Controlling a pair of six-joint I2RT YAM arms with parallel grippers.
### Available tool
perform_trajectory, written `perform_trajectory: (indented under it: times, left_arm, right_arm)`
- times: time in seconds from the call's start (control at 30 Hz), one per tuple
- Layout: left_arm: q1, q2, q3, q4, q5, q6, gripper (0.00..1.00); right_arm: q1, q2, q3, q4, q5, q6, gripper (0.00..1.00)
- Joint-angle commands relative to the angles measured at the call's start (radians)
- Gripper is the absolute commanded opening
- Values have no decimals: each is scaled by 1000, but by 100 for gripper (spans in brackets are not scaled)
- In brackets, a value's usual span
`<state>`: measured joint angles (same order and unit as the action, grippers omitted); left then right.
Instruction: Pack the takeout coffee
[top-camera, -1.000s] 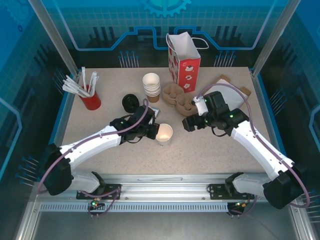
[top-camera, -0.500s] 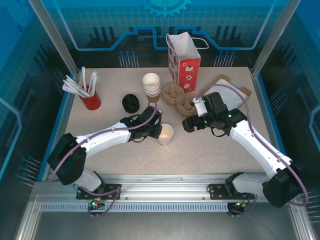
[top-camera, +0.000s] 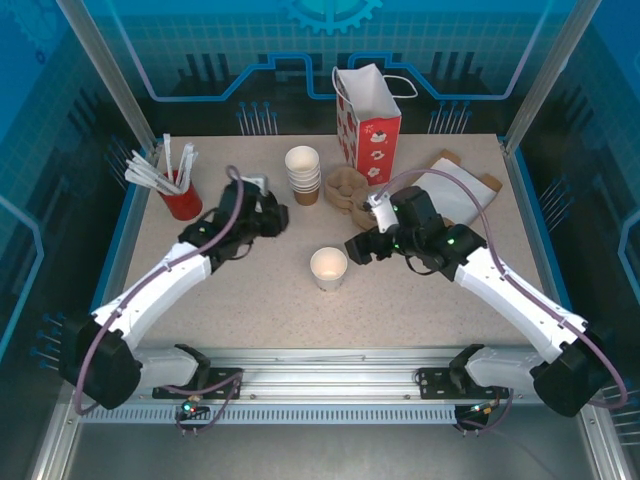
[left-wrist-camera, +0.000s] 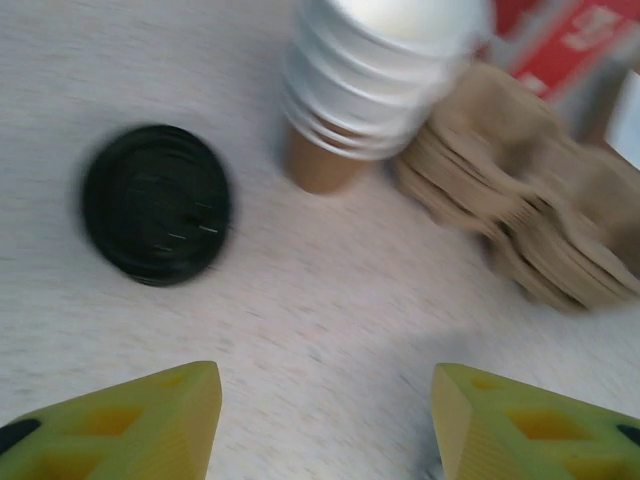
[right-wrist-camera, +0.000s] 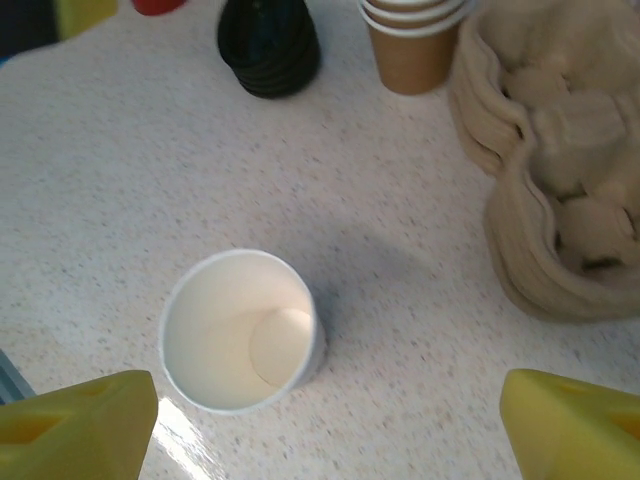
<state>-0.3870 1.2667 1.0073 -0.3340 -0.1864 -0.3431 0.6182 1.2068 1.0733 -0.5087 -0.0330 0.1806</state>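
Currently lone white cup (right-wrist-camera: 238, 342) upright, empty; red cup (top-camera: 183, 204) holds sticks (top-camera: 152, 172); left fingers (left-wrist-camera: 130, 425), right fingers (right-wrist-camera: 80, 425) spread.

You will find no wording you can read here: the red paper bag (top-camera: 368, 125) at the far side of the bench (top-camera: 270, 300) bears only white printed shapes, too small to make out.

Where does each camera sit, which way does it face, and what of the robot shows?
Top external: above, behind the bases, looking down at the table; both arms show.
Left wrist: behind the left gripper, facing the black lids; its fingertips show.
Right wrist: behind the right gripper, facing the lidless cup; its fingertips show.
Wrist views share the black lids and cup stack.
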Motion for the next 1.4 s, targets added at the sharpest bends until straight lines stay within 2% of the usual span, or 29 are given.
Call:
perform_trajectory:
  times: [0.0,0.17,0.4,0.53,0.7,0.97,1.37]
  left_arm:
    - [120,64,-10,26,-6,-4,60]
    - [254,254,55,79,50,26,60]
    - [285,474,199,65,78,84,54]
    - [289,548,255,52,78,107,45]
    - [298,601,304,23,68,125,36]
    - [303,628,332,3,71,141,34]
    - [310,629,346,-15,87,152,21]
  right_arm:
    - [40,47,23,105,4,19,90]
    - [61,128,69,98,4,7,90]
    - [73,184,73,87,13,9,90]
    - [76,198,70,85,16,13,90]
    - [76,204,70,77,27,10,90]
    - [77,217,70,75,29,11,90]
    - [77,224,73,68,30,11,90]
